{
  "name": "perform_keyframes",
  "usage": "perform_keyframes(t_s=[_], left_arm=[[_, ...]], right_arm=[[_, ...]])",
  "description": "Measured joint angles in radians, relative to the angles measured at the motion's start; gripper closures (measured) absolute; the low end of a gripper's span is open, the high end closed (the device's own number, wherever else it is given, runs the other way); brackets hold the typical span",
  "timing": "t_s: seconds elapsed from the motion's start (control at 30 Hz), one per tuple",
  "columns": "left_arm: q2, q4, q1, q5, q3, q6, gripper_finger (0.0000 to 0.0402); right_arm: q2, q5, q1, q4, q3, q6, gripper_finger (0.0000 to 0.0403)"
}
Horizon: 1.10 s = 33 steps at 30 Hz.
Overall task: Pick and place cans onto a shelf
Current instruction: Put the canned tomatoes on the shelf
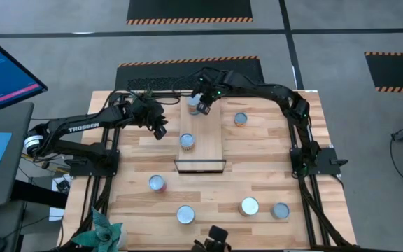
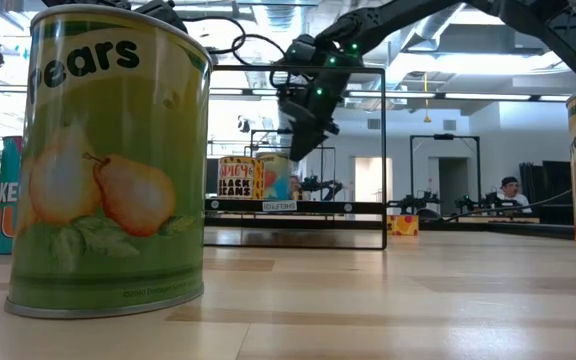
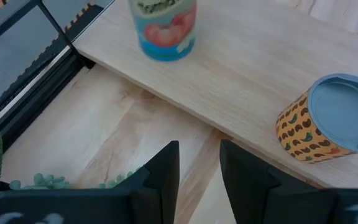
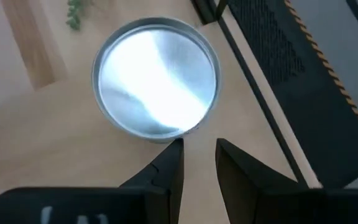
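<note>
- Silver lid of a can (image 4: 156, 76) fills the upper middle of my right wrist view; this can stands on the shelf (image 1: 203, 136) at its far end, in the upper centre of the high view, and my right gripper (image 1: 203, 105) hangs just above it.
- My right jaws are a little apart and hold nothing; the can is beside the tips, not between them; I judge that this can is already set down and that I am at the end of a placing step.
- Two cans are on the shelf in the high view: this one and a second can (image 1: 187, 141) in the middle of the board; the left wrist view shows a spotted can (image 3: 325, 121) at its right edge and a blue-banded can (image 3: 163, 28) at its top, both on the board.
- My left gripper (image 1: 159, 127) waits left of the shelf, over the table (image 1: 257, 178); its jaws are also a little apart and empty.
- Still off the shelf are one can (image 1: 241, 120) right of the board and four more, (image 1: 157, 183), (image 1: 185, 214), (image 1: 250, 206), (image 1: 280, 211), in the lower part of the high view.
- Next, in my judgement, the right gripper must rise clear without pushing the placed can, then go to the nearest can at the right; the jaws must open wider to take it.
</note>
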Motion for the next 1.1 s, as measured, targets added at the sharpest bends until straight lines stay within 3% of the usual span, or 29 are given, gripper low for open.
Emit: perform_keyframes(t_s=[0.2, 0.33, 0.53, 0.77, 1.1], left_arm=[[0.000, 0.000, 0.000, 0.000, 0.000, 0.000, 0.0299], [0.000, -0.001, 0.000, 0.000, 0.000, 0.000, 0.0299], [0.000, -0.001, 0.000, 0.000, 0.000, 0.005, 0.0299], [0.000, -0.001, 0.000, 0.000, 0.000, 0.008, 0.0299], [0.000, -0.002, 0.000, 0.000, 0.000, 0.012, 0.0299]], right_arm=[[-0.017, -0.002, 0.000, -0.061, 0.002, 0.029, 0.0287], [-0.012, -0.079, 0.004, -0.135, 0.000, 0.024, 0.0287], [0.018, -0.159, 0.053, -0.099, -0.002, 0.021, 0.0287], [0.015, -0.158, 0.068, 0.018, 0.001, 0.035, 0.0287], [0.014, -0.154, 0.032, 0.033, 0.001, 0.048, 0.0287]])
